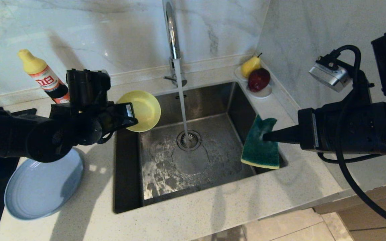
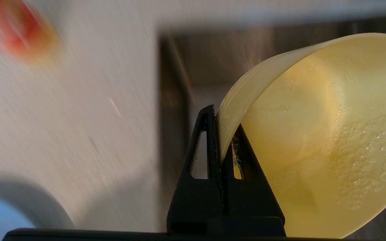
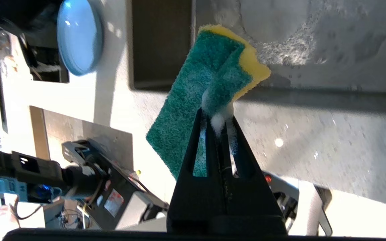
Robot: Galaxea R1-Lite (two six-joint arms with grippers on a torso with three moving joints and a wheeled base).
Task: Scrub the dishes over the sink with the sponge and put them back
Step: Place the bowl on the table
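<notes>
From the head view, the left gripper pinches the rim of the yellow bowl, which is tipped on its side over the far-left corner of the sink; water runs from the tap down to the drain. The right gripper is clamped on the sponge, green face up, hanging over the sink's right edge. The grey-blue plate lies on the counter at near left, a detergent bottle stands at far left, and a fruit dish sits at the far-right corner. In the left wrist view, the fingers close tight on the bowl's wet, soapy wall. In the right wrist view, the fingers squeeze the foamy sponge above the counter edge, the plate beyond.
</notes>
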